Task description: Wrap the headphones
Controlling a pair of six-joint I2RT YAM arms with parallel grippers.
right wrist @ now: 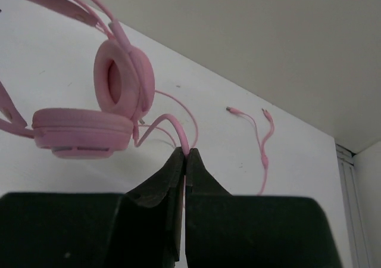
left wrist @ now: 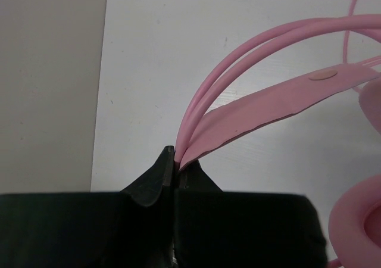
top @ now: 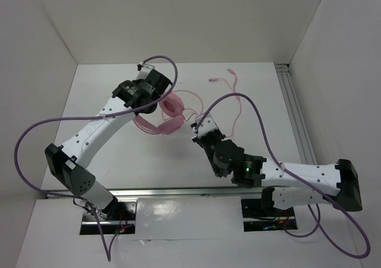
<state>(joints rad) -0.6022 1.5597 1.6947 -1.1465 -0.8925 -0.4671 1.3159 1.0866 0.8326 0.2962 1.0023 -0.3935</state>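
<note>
Headphones [top: 169,118]: pink, round padded cups, mid-bench [top: 149,164].
Cord [right wrist: 262,155]: thin, plugs toward far edge.
Left end effector [left wrist: 174,161]: clamped on headband [left wrist: 268,110].
Right end effector [right wrist: 186,158]: clamped on cord.

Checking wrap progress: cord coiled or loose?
Loose. The cord loops beside the headphones and trails over the table to its plugs; the right gripper pinches one strand.
</note>
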